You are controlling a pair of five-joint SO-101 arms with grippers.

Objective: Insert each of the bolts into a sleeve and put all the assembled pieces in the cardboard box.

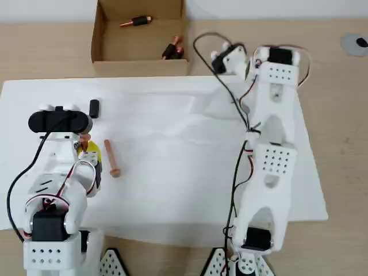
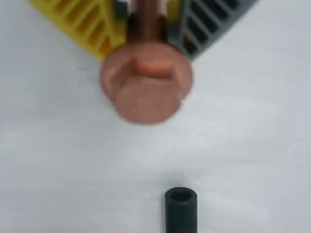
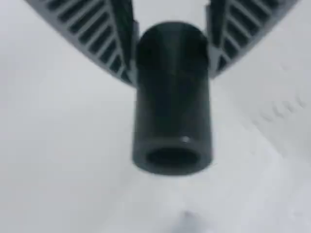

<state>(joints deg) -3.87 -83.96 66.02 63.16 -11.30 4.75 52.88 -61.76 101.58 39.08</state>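
On the wooden table (image 1: 339, 121), a white sheet (image 1: 172, 172) borders the cardboard box (image 1: 141, 68)

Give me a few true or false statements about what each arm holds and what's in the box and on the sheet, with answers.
1. The left end effector grips a bolt. True.
2. The right end effector is empty. False: it is shut on a sleeve.
3. The box is empty. False: assembled pieces lie in it.
4. A loose bolt lies on the white sheet. True.
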